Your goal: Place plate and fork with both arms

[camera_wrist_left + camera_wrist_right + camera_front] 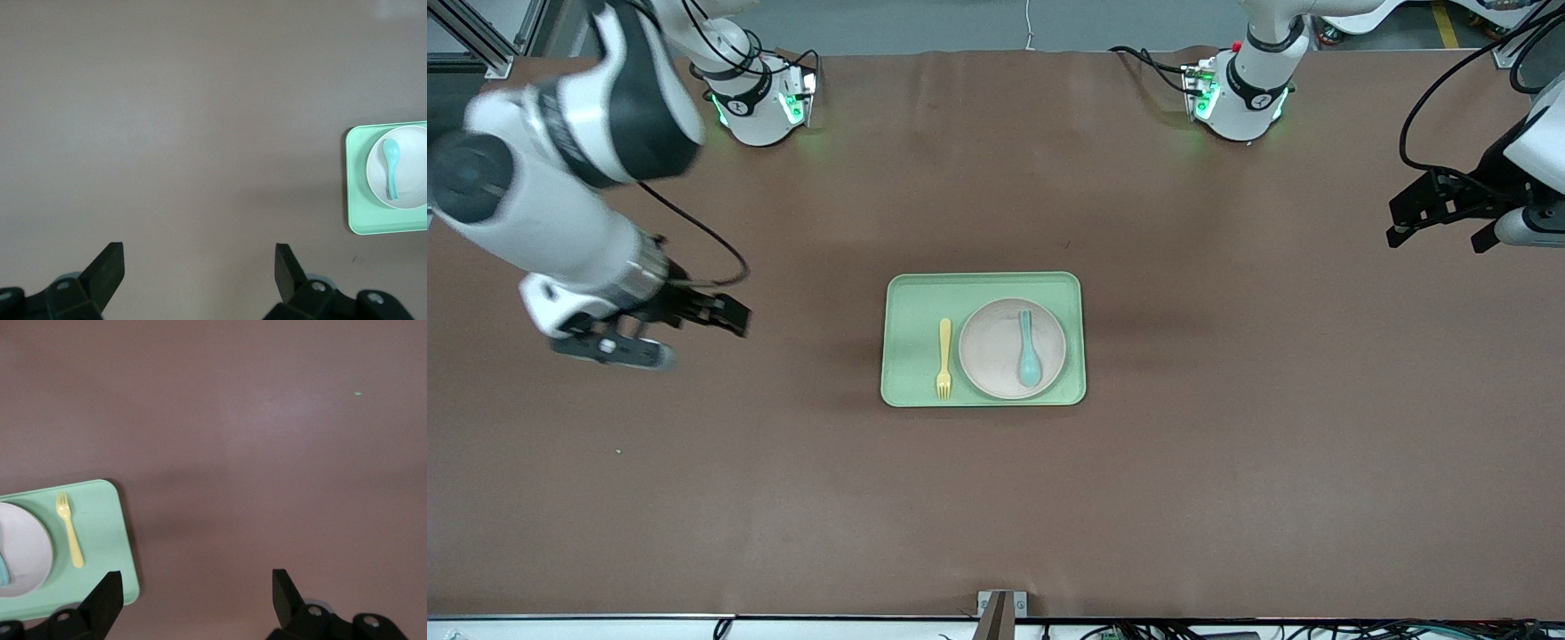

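The pale beige-pink plate lies on the light green tray in the middle of the table, with a teal spoon on it. The pale yellow fork lies on the tray beside the plate, toward the right arm's end. The right wrist view shows the fork, the plate and the tray. The left wrist view shows the plate, the spoon and the tray. My right gripper is open and empty over bare table. My left gripper is open and empty over the table's left-arm end.
The brown table spreads wide around the tray. The two arm bases stand along the edge farthest from the front camera. A small bracket sits at the table edge nearest the front camera.
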`<control>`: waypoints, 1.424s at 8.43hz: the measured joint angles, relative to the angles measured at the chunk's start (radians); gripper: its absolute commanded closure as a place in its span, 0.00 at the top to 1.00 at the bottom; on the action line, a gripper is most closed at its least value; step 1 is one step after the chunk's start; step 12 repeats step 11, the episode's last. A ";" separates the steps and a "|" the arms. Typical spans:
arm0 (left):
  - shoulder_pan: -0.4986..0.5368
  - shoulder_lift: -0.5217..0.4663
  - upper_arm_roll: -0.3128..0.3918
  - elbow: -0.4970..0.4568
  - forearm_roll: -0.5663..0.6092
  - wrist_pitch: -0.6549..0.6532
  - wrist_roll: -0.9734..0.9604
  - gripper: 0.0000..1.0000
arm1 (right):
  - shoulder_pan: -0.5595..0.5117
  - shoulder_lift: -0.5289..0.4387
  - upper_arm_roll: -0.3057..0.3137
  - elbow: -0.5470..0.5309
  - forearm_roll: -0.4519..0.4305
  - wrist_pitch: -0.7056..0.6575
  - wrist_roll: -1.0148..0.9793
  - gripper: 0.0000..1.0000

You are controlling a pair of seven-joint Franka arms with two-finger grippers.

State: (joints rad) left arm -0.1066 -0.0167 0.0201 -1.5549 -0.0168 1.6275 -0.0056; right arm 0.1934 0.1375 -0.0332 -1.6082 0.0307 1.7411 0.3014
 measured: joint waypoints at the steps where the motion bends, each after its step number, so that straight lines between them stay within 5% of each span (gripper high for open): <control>1: 0.000 0.000 0.000 0.000 0.000 0.000 0.000 1.00 | -0.046 -0.048 0.000 0.000 0.000 -0.053 -0.064 0.99; 5: 0.000 0.000 -0.001 0.002 0.000 0.000 0.000 0.99 | -0.189 -0.259 0.001 -0.008 0.000 -0.247 -0.312 0.99; 12: 0.002 0.000 0.000 0.002 0.000 0.000 0.000 0.99 | -0.216 -0.271 0.010 0.027 -0.001 -0.227 -0.352 0.99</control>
